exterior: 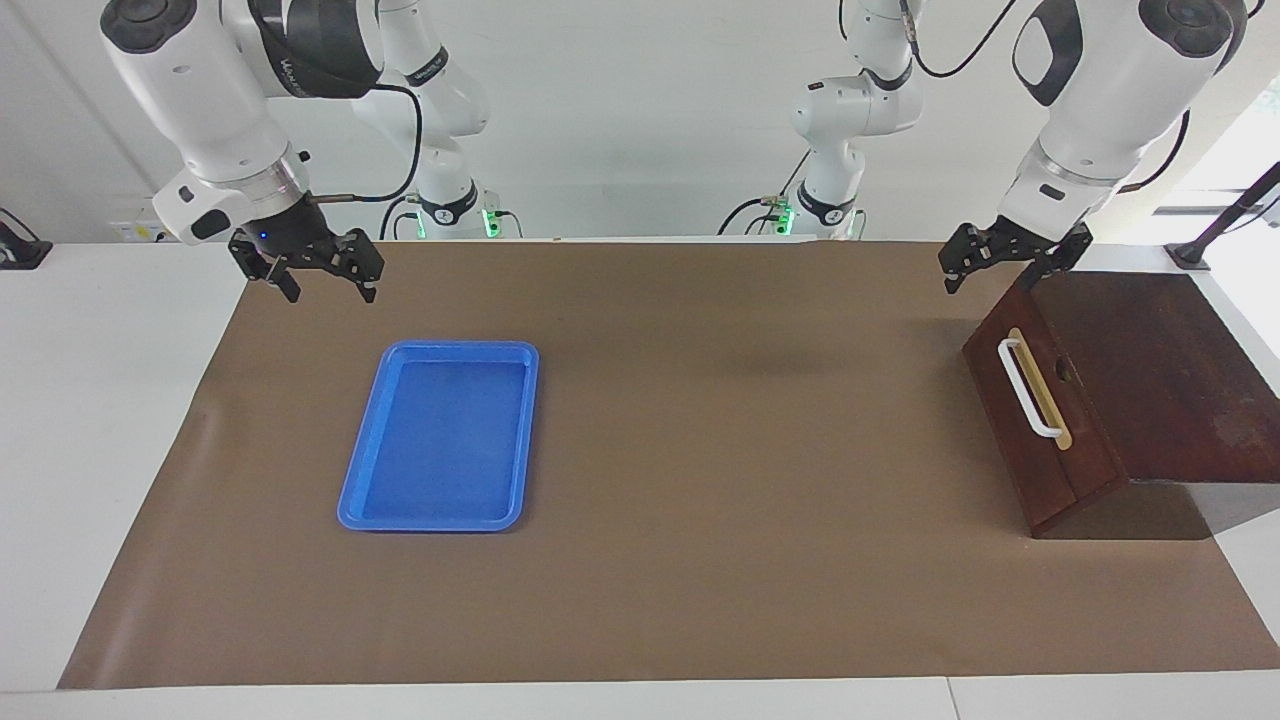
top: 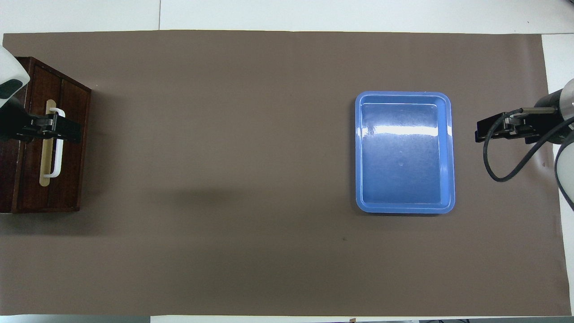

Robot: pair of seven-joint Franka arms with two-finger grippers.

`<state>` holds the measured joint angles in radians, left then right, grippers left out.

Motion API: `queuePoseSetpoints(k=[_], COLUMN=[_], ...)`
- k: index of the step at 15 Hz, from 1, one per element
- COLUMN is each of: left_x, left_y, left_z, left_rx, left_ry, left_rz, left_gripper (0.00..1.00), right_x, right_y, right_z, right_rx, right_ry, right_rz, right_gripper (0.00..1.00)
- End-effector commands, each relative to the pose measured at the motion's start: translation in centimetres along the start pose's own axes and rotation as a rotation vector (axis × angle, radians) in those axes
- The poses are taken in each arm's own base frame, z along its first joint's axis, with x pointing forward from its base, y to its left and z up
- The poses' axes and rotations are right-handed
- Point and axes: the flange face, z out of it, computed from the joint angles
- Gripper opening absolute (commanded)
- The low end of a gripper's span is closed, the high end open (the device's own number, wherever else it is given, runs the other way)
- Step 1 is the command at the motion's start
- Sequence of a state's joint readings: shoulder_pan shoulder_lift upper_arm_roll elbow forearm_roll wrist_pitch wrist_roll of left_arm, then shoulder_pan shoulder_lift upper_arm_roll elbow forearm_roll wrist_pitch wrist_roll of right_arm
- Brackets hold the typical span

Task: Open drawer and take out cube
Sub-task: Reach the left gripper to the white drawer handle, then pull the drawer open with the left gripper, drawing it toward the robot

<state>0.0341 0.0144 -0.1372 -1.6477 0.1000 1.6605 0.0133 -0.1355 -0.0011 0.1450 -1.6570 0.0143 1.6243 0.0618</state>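
Observation:
The drawer (exterior: 1040, 440) is closed in the dark wooden box (exterior: 1160, 370) at the left arm's end of the table. Its white bar handle (exterior: 1027, 388) faces the table's middle. In the overhead view the drawer front (top: 69, 179) and handle (top: 57, 157) show too. My left gripper (exterior: 990, 278) is open and empty, raised in the air over the drawer front's end nearer the robots; in the overhead view the left gripper (top: 74, 133) covers part of the handle. My right gripper (exterior: 330, 292) is open and empty, waiting in the air beside the blue tray. The cube is hidden.
An empty blue tray (exterior: 455, 347) lies on the brown mat (exterior: 700, 450) toward the right arm's end; the tray's rim (top: 403, 94) shows in the overhead view, with the right gripper (top: 480, 133) beside it.

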Motion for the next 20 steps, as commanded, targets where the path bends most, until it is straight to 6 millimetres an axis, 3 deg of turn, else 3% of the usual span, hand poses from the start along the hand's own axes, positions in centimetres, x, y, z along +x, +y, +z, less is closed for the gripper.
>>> queuePoseSetpoints(k=[1,8,11,14,20], left_x=[0.4,3.6,3.0,2.4,1.1], left_y=[0.4,0.1,-0.7,-3.1,-2.6], left_z=[4.4,12.7,15.8,17.3,20.0], left_rx=[0.132,0.294,0.277,0.269,0.252], left_ry=[0.060,0.101,0.099,0.101,0.090], left_rz=[0.081,0.198,0.200,0.170,0.185], left_gripper=[1.00,1.00,1.00,1.00,1.00], right_x=[-0.4,-0.4,-0.4,-0.4,-0.4], right_y=[0.3,0.5,0.5,0.5,0.4], right_z=[-0.2,-0.1,-0.1,-0.2,-0.1], right_rx=[0.015,0.015,0.015,0.015,0.015], right_ry=[0.002,-0.001,0.000,0.002,0.006], right_rz=[-0.007,-0.004,-0.004,-0.004,-0.004], right_gripper=[1.00,1.00,1.00,1.00,1.00])
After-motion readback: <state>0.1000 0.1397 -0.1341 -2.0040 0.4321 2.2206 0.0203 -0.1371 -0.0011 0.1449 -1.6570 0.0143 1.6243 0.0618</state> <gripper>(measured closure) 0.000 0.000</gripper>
